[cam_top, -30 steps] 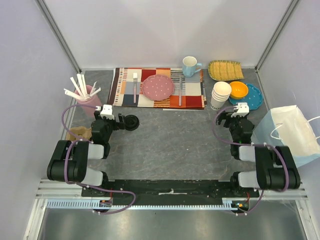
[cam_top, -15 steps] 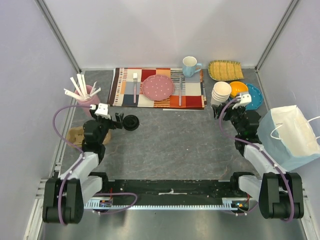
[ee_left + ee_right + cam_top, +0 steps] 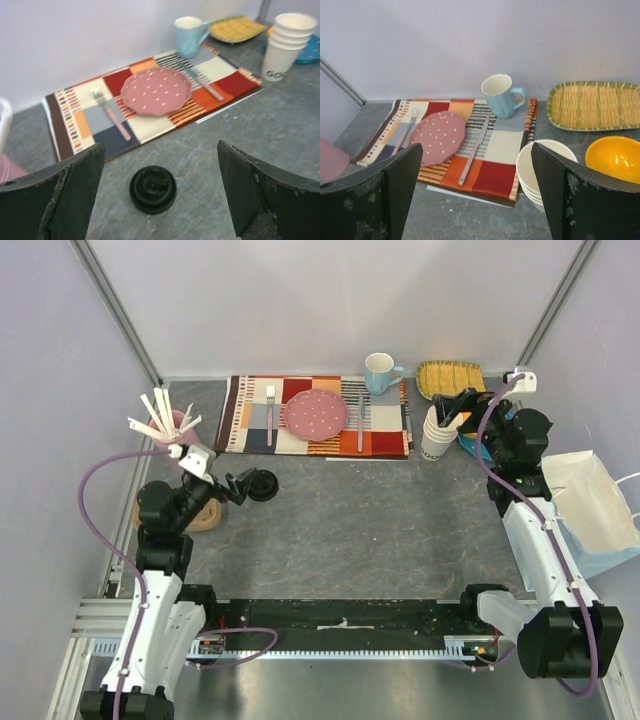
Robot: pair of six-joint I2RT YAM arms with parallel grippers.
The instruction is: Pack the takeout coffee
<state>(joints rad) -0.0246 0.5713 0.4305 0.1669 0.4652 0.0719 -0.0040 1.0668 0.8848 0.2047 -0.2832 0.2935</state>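
Note:
A stack of cream-white paper cups [image 3: 437, 432] stands at the right end of the placemat, and also shows in the right wrist view [image 3: 546, 172] and the left wrist view [image 3: 287, 46]. The round black lid [image 3: 263, 484] lies on the grey table in front of the placemat. My left gripper [image 3: 239, 487] is open and empty just left of the lid. In the left wrist view the lid [image 3: 152, 189] lies between and beyond the fingers of this gripper [image 3: 160, 200]. My right gripper [image 3: 448, 410] is open and empty, raised above and behind the cup stack; its wrist view [image 3: 475, 200] shows the stack by its right finger.
A striped placemat [image 3: 390, 437] holds a pink plate [image 3: 316, 413], fork and knife. A light blue mug [image 3: 380, 372], woven tray [image 3: 450, 380], orange bowl [image 3: 478, 420] on a blue plate stand behind. A pink cup of white utensils [image 3: 165, 425] is far left. A paper bag [image 3: 590, 505] stands right. A brown cardboard piece [image 3: 205, 516] lies left.
Both arms have unfolded and risen. The left gripper stays beside the lid. The right gripper has moved back and up to above the cup stack.

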